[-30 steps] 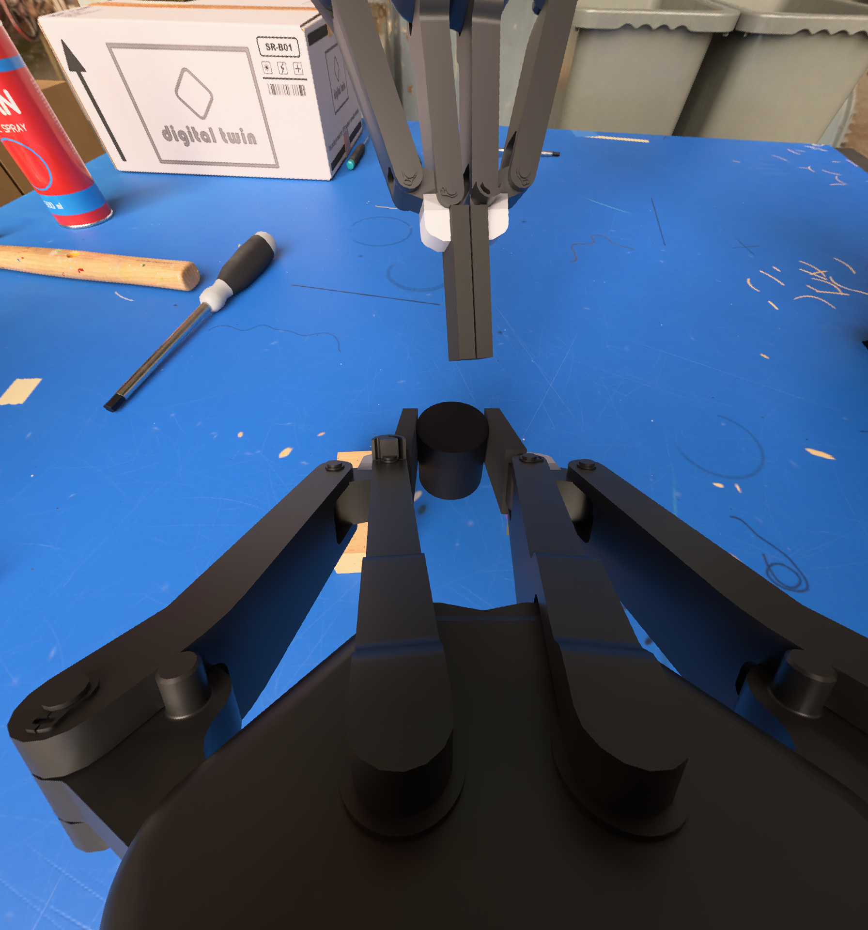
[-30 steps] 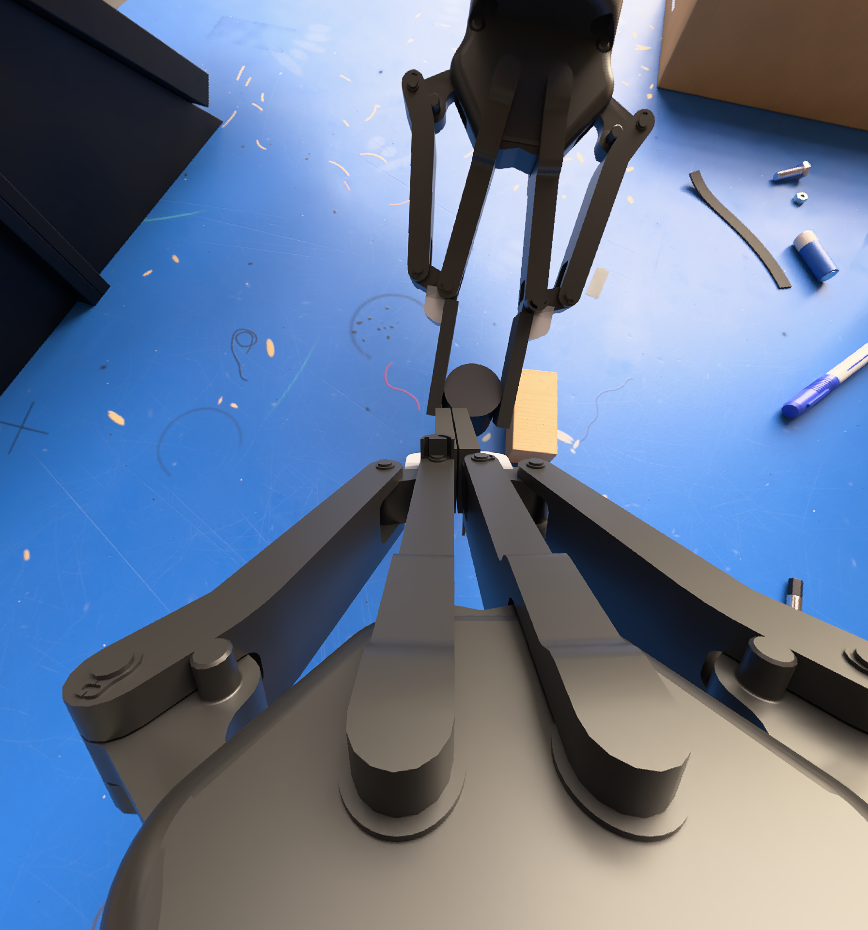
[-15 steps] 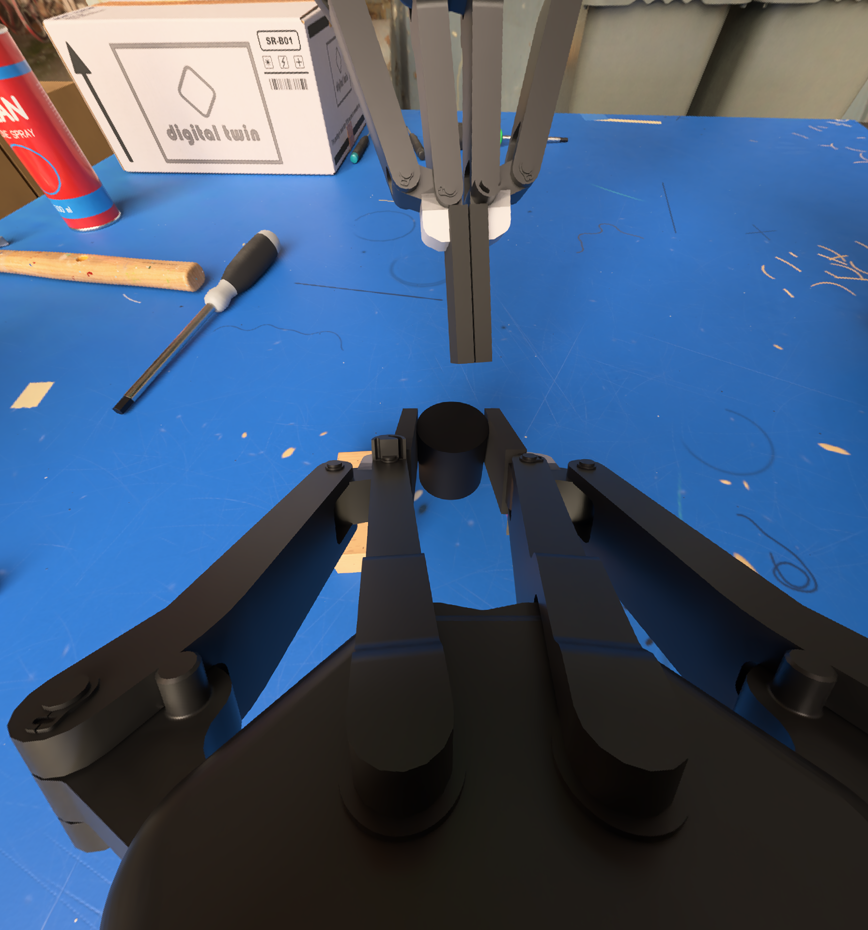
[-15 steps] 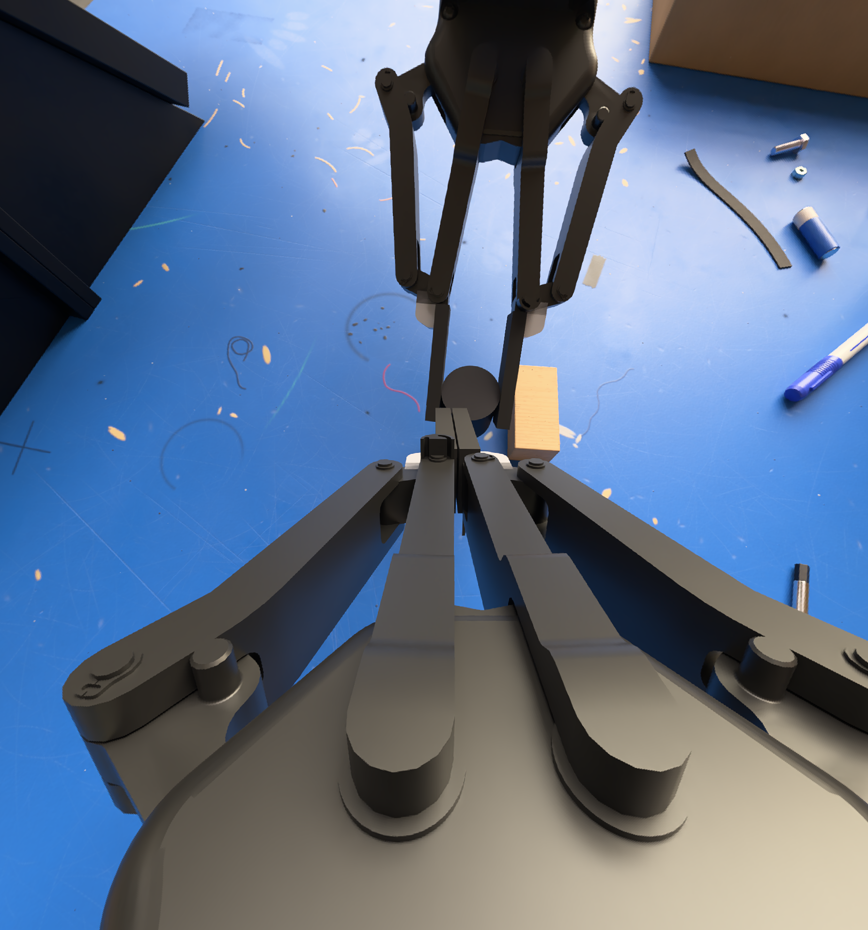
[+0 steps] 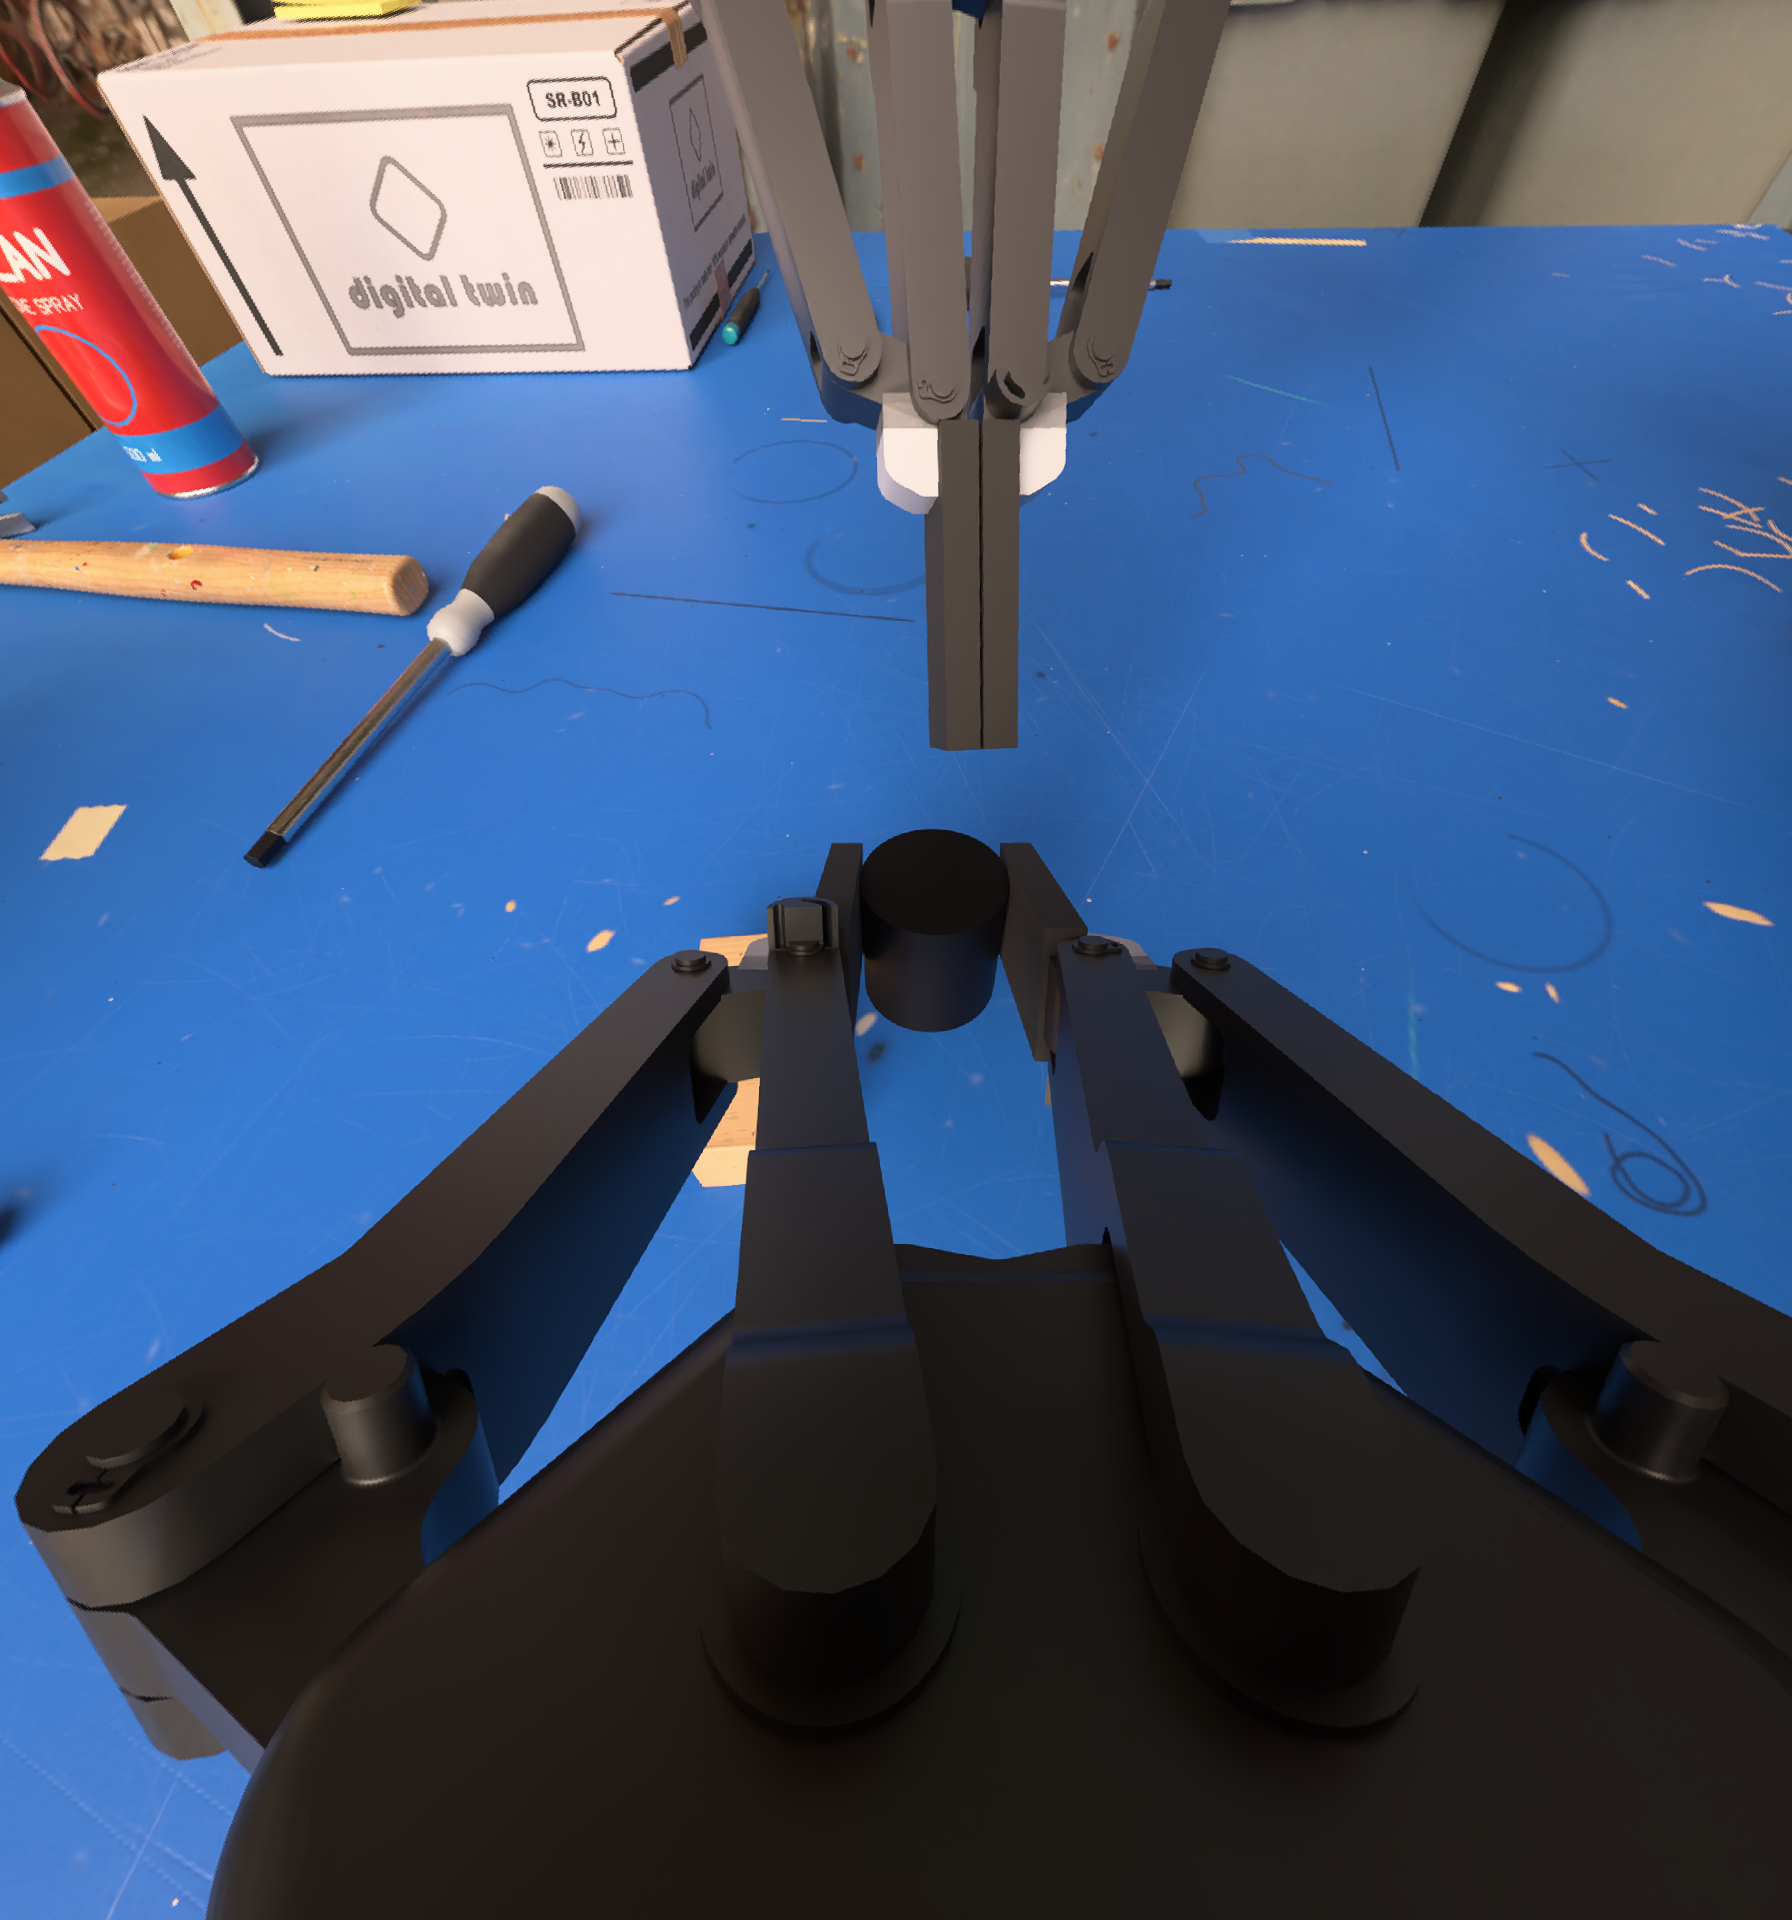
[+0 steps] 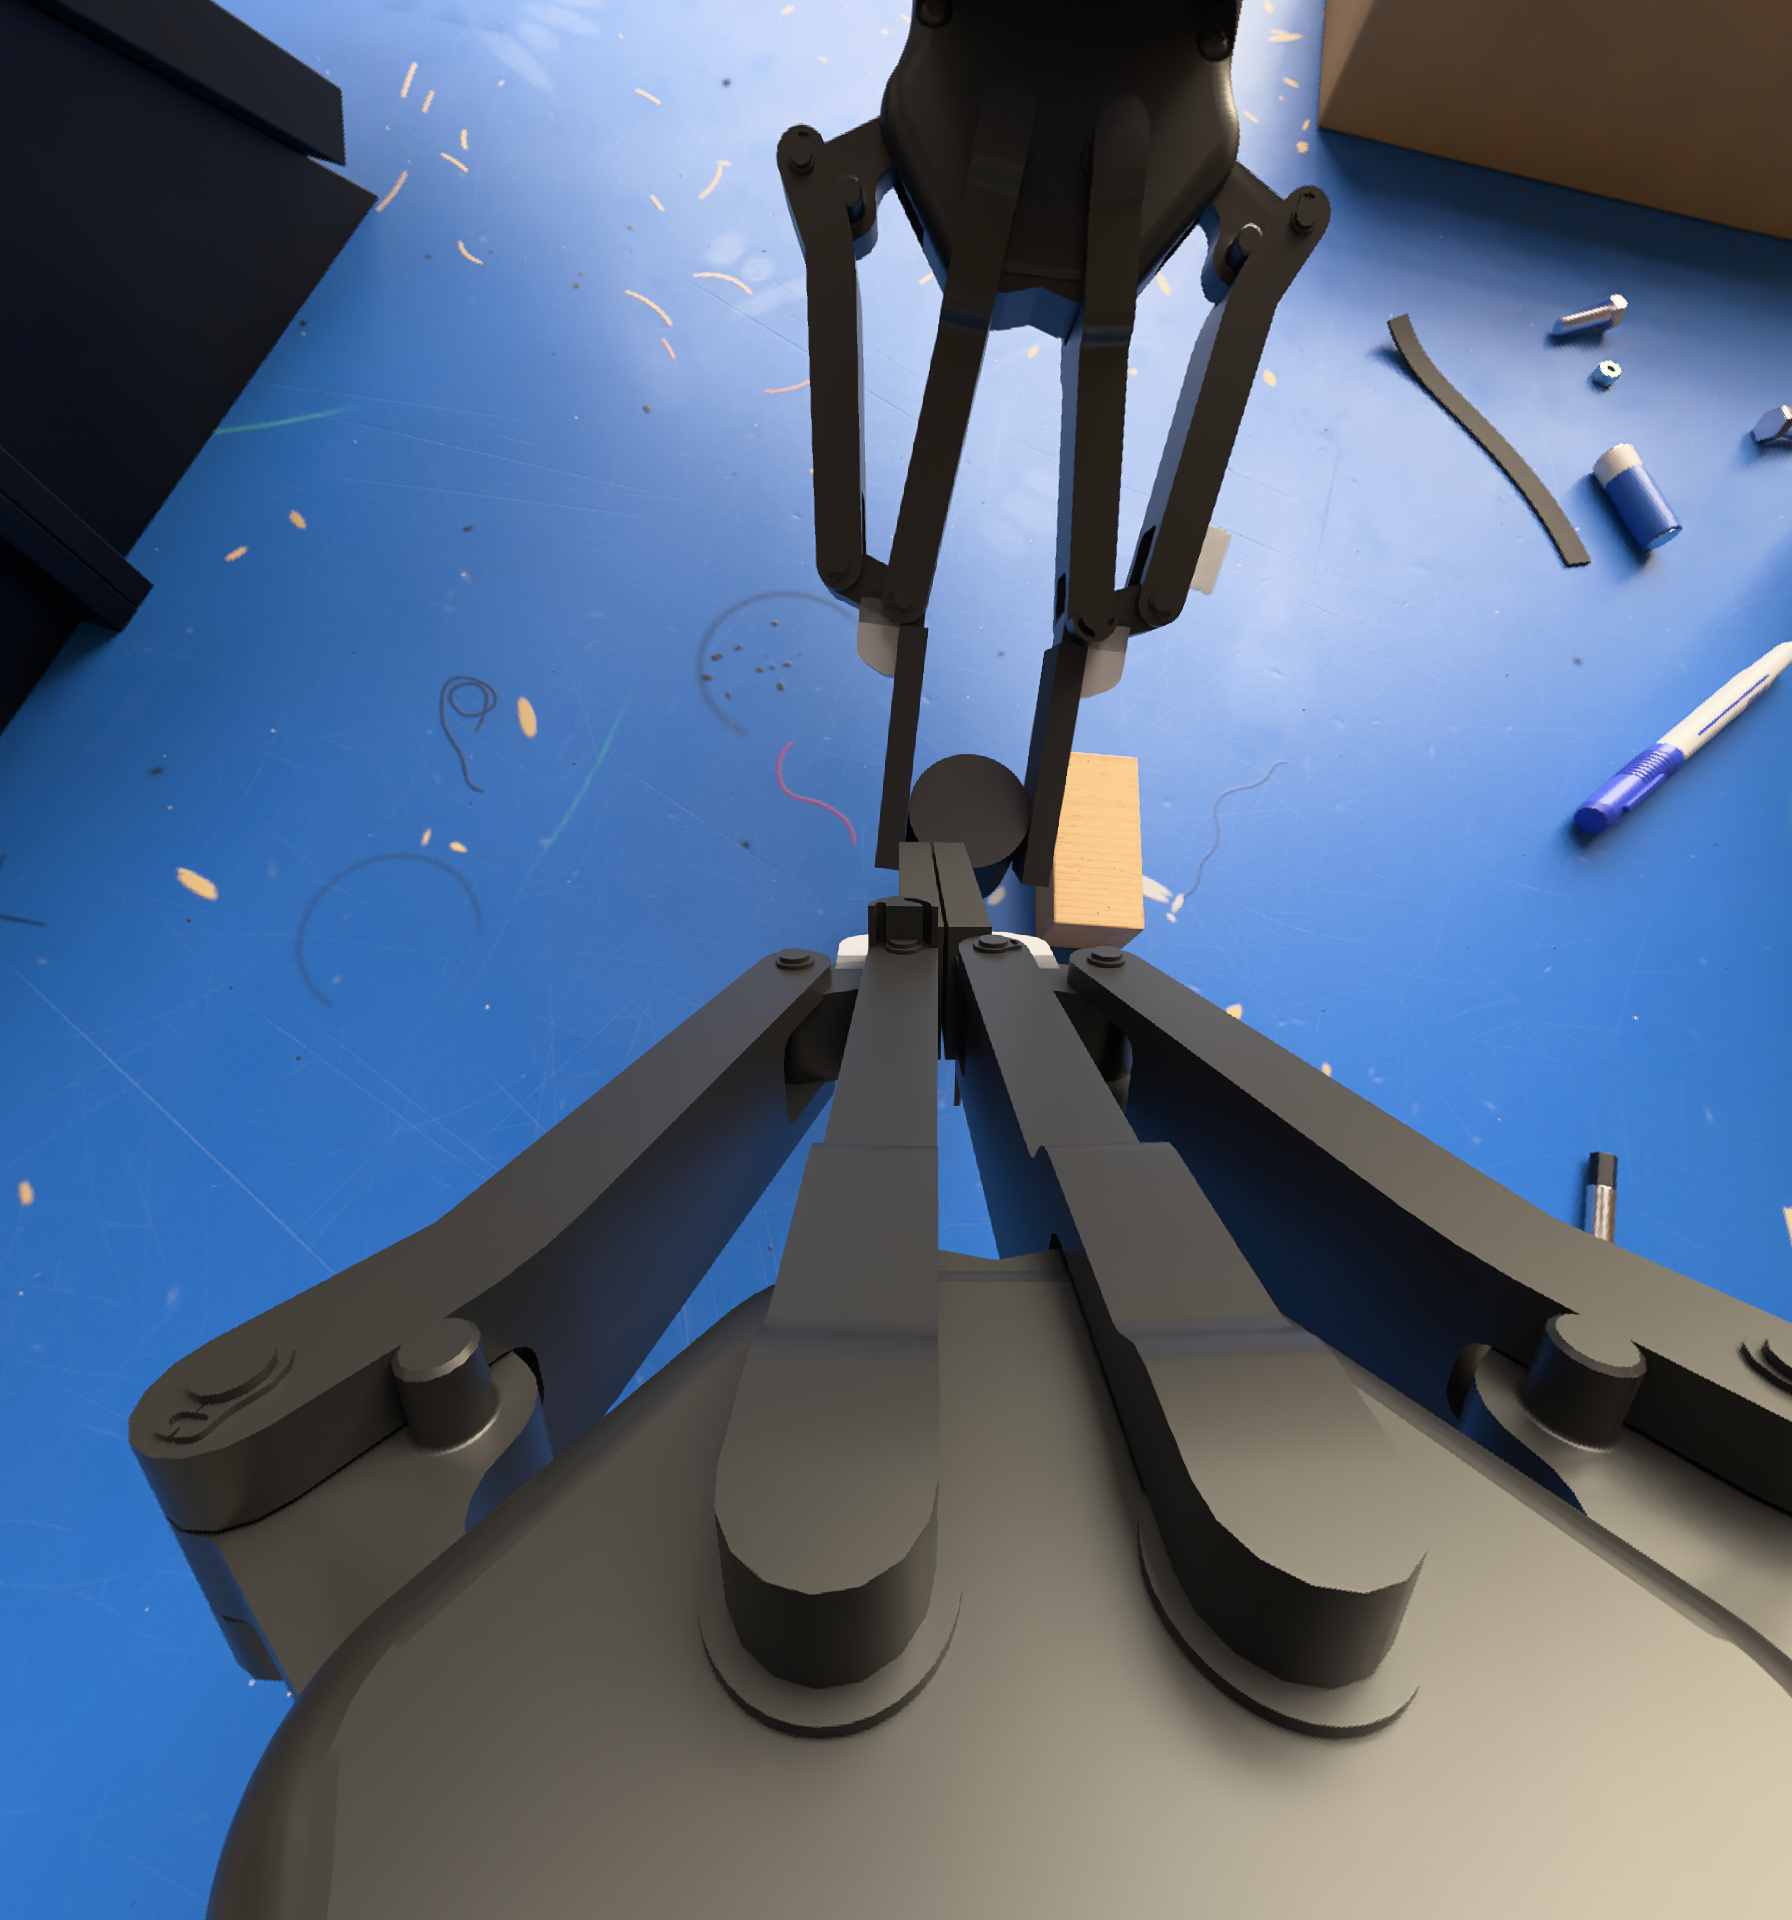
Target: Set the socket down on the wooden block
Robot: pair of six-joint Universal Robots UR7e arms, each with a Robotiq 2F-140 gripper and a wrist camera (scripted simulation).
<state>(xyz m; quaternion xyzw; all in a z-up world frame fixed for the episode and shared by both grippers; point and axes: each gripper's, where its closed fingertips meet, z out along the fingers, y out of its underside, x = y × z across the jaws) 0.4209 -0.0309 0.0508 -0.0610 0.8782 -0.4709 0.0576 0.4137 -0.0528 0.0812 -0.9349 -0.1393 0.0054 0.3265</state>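
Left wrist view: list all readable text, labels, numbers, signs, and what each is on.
I won't transcribe writing; here is what bears it.
White box, far left: printed lettering, a code tag, a barcode, small symbols.
Red spray can with blue bands, left edge: white lettering, partly cropped.
Blue table: pen scribbles only, no words.

Black socket (image 5: 931,925), pale tan wooden block (image 6: 1094,847), scuffed blue table (image 5: 1287,727).
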